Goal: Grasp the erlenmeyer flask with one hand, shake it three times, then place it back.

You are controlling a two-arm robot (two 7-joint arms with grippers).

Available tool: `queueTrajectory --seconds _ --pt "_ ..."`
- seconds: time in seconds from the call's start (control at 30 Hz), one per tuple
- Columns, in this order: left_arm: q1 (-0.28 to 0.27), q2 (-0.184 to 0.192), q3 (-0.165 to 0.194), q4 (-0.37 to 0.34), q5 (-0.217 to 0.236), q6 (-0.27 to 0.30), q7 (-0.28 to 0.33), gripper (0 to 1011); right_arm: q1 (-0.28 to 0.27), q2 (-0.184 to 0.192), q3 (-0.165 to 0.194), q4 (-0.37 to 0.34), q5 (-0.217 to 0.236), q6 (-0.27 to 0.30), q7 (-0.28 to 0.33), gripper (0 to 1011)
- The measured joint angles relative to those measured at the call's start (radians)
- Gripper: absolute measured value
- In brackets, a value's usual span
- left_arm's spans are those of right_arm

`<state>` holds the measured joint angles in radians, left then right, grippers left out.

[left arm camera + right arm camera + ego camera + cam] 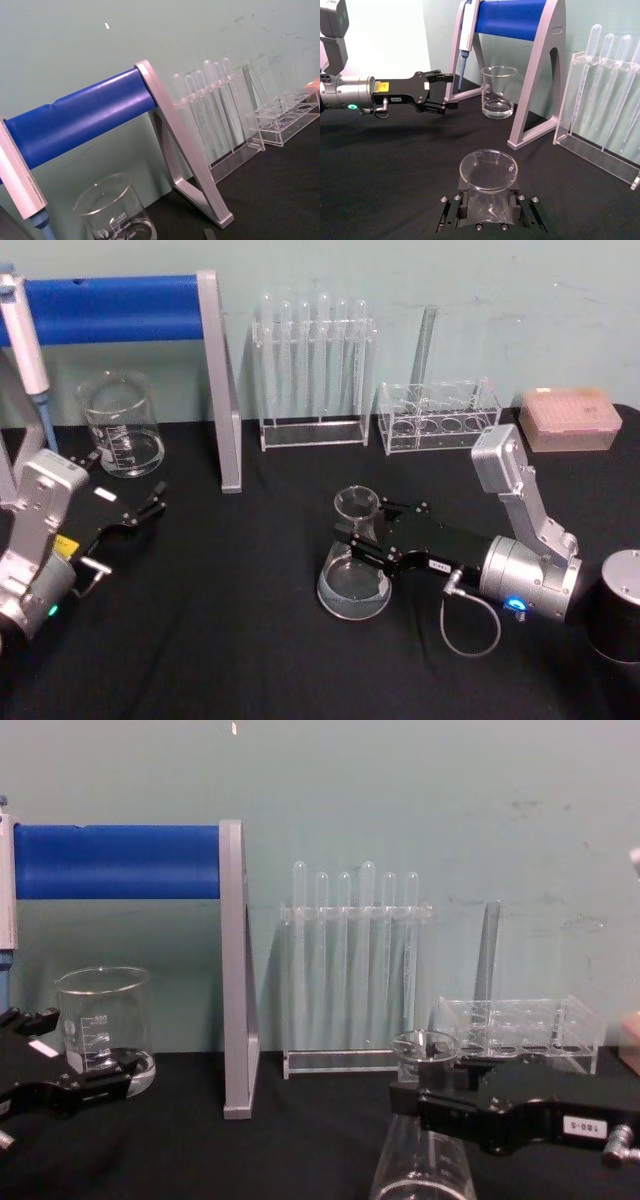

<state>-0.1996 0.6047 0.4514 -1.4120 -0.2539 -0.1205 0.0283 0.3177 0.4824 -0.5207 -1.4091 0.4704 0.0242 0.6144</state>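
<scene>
Currently gripping the erlenmeyer flask (352, 585) by its neck in the right gripper (362, 532) fingers, mid-surface (250, 640), before the test-tube rack (312, 370); left gripper (150, 508) beside the beaker (122, 425), fingers parted

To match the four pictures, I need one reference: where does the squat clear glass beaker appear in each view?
Head view: the squat clear glass beaker stands far left at the back, beyond the left hand.
Left wrist view: beaker under the blue bar on its grey frame.
Right wrist view: beaker beside that frame's grey leg.
Chest view: beaker at the left, beneath the bar.
Shared landmark: the blue bar.
</scene>
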Motion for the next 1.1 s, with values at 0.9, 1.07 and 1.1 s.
queueTrajectory --seconds 0.9,1.07,1.1 --pt "0.000 0.000 0.000 0.000 0.000 0.000 0.000 1001 0.004 0.000 -0.006 0.001 -0.005 0.011 -0.005 453" --pt "0.000 0.000 0.000 0.000 0.000 0.000 0.000 1001 0.004 0.000 -0.006 0.001 -0.005 0.011 -0.005 453" --pt "0.000 0.000 0.000 0.000 0.000 0.000 0.000 1001 0.004 0.000 -0.006 0.001 -0.005 0.011 -0.005 462"
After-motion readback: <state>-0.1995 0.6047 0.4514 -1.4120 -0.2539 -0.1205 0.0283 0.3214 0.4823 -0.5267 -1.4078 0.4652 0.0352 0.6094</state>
